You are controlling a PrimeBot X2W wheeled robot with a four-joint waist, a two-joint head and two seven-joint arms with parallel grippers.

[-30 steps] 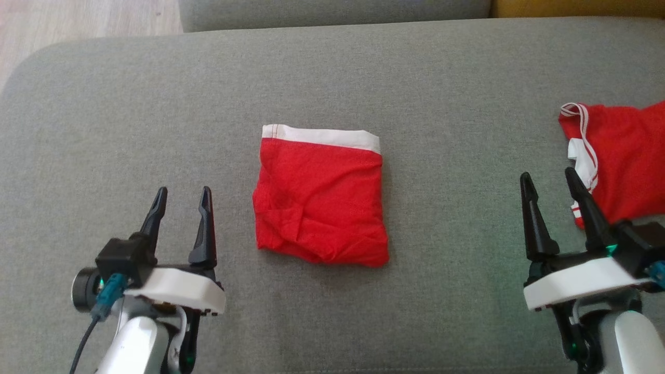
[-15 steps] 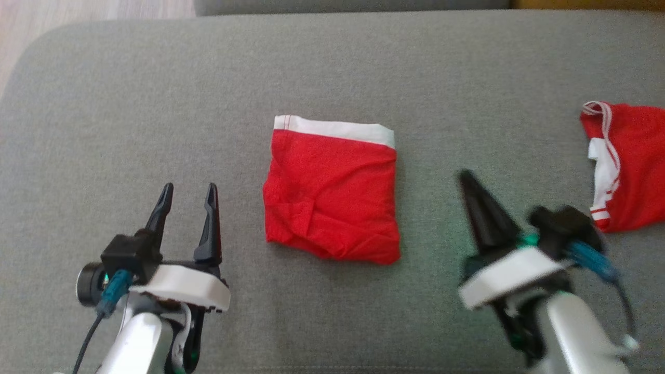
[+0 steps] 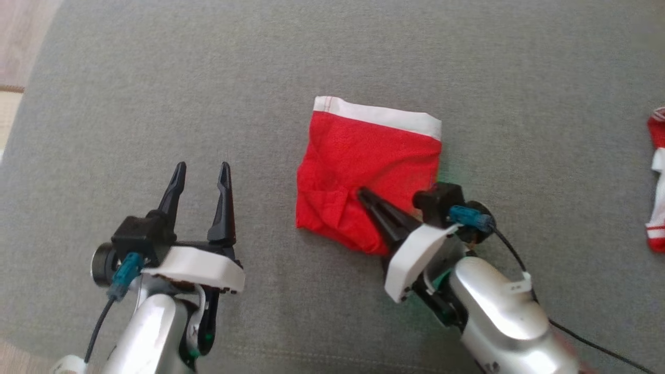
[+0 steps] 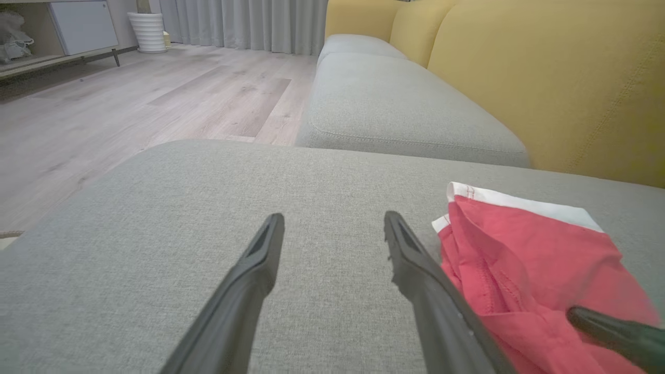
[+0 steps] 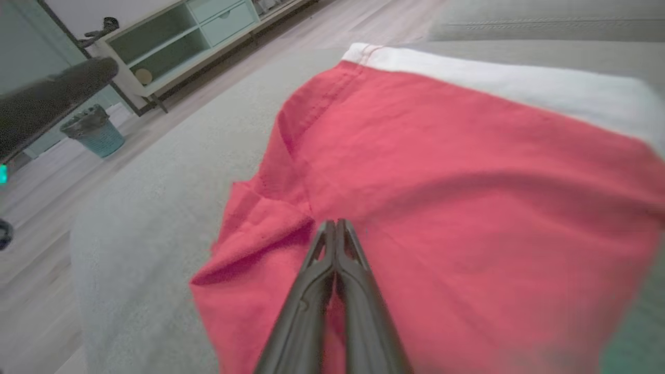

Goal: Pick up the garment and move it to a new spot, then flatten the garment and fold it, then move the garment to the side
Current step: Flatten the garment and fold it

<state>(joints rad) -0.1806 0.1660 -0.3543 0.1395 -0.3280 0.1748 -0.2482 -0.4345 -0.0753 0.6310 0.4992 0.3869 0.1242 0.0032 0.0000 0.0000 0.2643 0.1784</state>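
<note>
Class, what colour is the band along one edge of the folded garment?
White; the head view shows the band best.

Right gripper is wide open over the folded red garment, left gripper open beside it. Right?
Not quite: the right gripper is shut, fingers together over the red garment, per the right wrist view. The left gripper is open beside it.

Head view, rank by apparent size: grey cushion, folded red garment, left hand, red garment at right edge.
1. grey cushion
2. folded red garment
3. left hand, though nearness to the camera inflates it
4. red garment at right edge, cropped by the frame
</note>
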